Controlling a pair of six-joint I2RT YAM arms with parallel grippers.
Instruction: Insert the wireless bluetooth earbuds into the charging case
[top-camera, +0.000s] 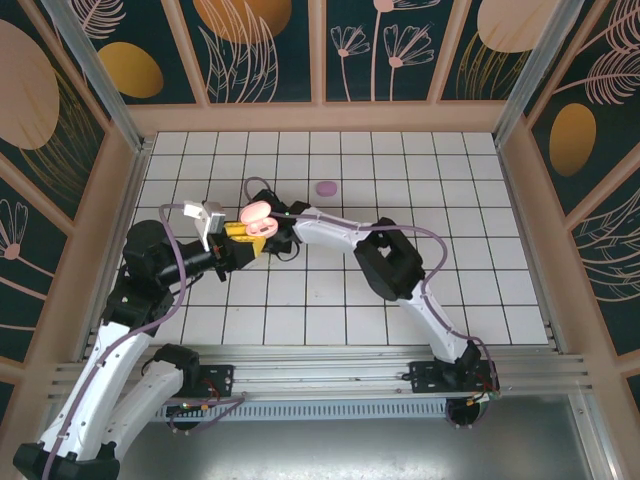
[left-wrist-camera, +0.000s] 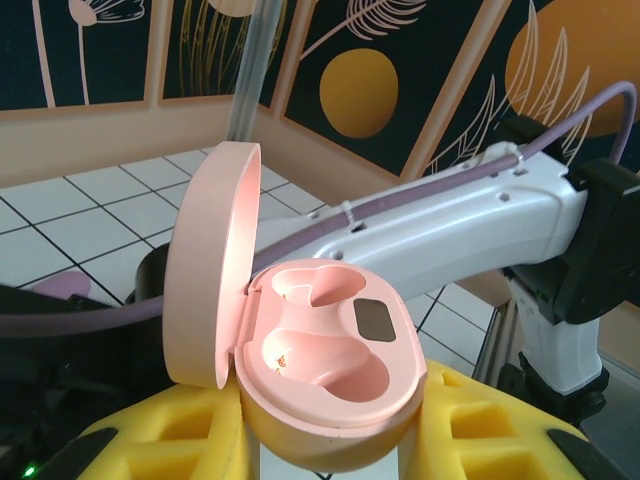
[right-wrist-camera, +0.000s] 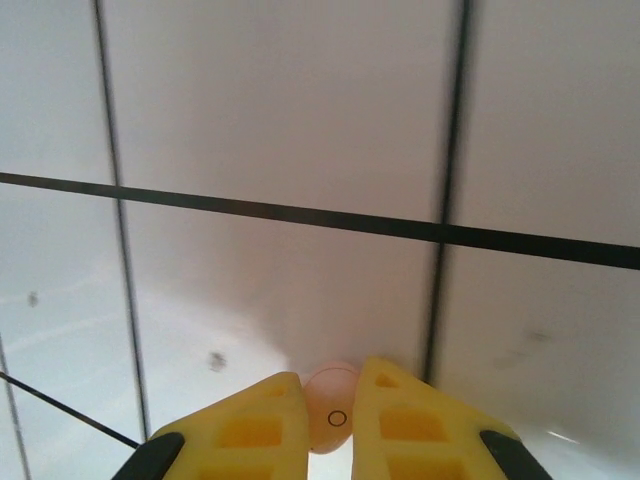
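Observation:
A pale pink charging case (left-wrist-camera: 330, 350) sits between the yellow fingers (left-wrist-camera: 180, 430) of my left gripper (left-wrist-camera: 335, 440), which is shut on its body. The lid (left-wrist-camera: 205, 260) stands open to the left and both sockets are empty. From above, the case (top-camera: 254, 214) is held over the left-centre tiles by the left gripper (top-camera: 243, 232). My right gripper (right-wrist-camera: 328, 410) is down at the white tiles, shut on one pale pink earbud (right-wrist-camera: 330, 405) with a small ring mark on its face. From above, the right gripper (top-camera: 270, 204) is almost directly under the case.
A small light purple object (top-camera: 325, 187) lies on the tiles behind the grippers. The right arm (left-wrist-camera: 450, 230) with its lilac cable crosses close behind the open case. Wooden walls (top-camera: 320, 117) box in the tiled floor (top-camera: 450, 200).

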